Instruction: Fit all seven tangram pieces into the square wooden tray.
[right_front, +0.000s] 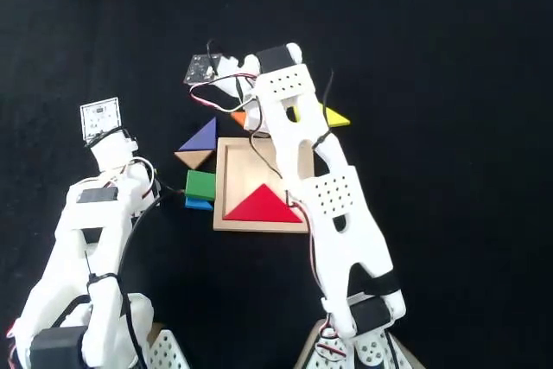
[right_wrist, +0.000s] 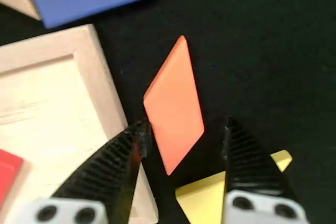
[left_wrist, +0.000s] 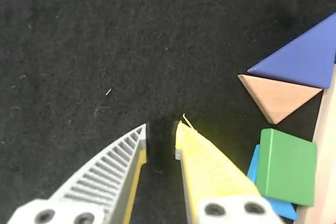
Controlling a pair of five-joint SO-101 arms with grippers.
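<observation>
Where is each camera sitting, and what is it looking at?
High view: fixed above the table, looking down on the wooden tray; the left arm and right arm show.
Left wrist view: on the left arm's wrist, looking down at the table past the left hand; the green square lies nearby.
Right wrist view: on the right arm's wrist, looking down past the open right hand at the orange piece.
Shared: both wrist views show the blue triangle and the tray's edge.
</observation>
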